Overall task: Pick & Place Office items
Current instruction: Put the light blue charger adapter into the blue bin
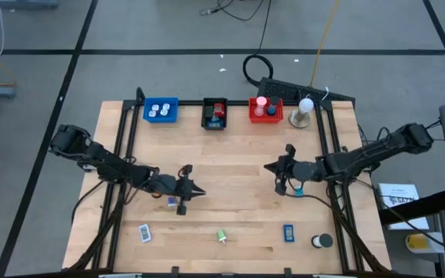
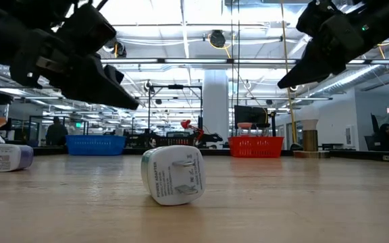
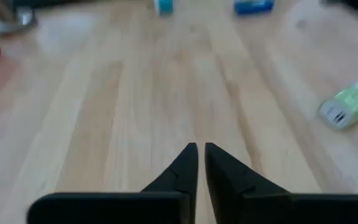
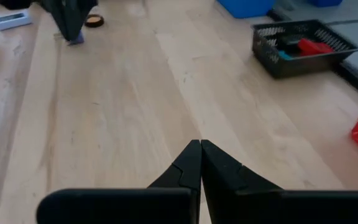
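Small office items lie scattered on the wooden table: a white and green plug adapter (image 1: 222,235) (image 2: 174,174) (image 3: 348,104), a white and blue block (image 1: 144,232), a blue block (image 1: 288,232), a black and white cylinder (image 1: 322,241), a purple piece (image 1: 182,207) and a teal piece (image 1: 297,188). My left gripper (image 1: 199,191) (image 3: 197,148) hovers left of the table's middle, slightly open and empty, pointing right. My right gripper (image 1: 267,166) (image 4: 199,144) hovers right of the middle, shut and empty, pointing left. Both hang above the table in the low view.
At the far edge stand a blue tray (image 1: 161,110), a black tray (image 1: 215,113) (image 4: 303,46) with red and teal pieces in it, a red tray (image 1: 266,109) and a white ball-topped stand (image 1: 305,110). Bare wood lies between the two grippers.
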Controlling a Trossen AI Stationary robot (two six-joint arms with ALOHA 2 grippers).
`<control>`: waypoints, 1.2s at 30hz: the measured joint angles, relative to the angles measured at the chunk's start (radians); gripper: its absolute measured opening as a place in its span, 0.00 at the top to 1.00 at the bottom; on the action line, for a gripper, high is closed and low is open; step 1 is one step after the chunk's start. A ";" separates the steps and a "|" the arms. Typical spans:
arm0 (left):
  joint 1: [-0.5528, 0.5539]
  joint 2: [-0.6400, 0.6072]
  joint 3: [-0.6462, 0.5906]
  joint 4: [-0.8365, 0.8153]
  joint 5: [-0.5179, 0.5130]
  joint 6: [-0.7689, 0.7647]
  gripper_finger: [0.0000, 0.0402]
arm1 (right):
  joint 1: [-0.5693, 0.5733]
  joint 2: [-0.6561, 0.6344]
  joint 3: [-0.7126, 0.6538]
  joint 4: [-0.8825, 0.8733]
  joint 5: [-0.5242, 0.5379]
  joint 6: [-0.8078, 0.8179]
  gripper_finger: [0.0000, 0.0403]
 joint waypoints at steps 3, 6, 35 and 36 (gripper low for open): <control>-0.018 -0.001 0.073 -0.190 -0.023 -0.041 0.86 | 0.007 0.000 0.000 0.000 0.015 -0.009 0.99; -0.036 0.001 0.140 -0.320 -0.048 -0.063 0.81 | 0.008 0.000 0.000 0.000 0.022 -0.010 0.99; -0.069 0.009 0.195 -0.281 -0.038 -0.042 0.77 | 0.273 0.452 0.515 -0.910 -0.140 0.631 0.91; -0.072 0.009 0.195 -0.281 -0.039 -0.043 0.77 | 0.280 0.468 0.524 -0.925 -0.159 0.669 0.91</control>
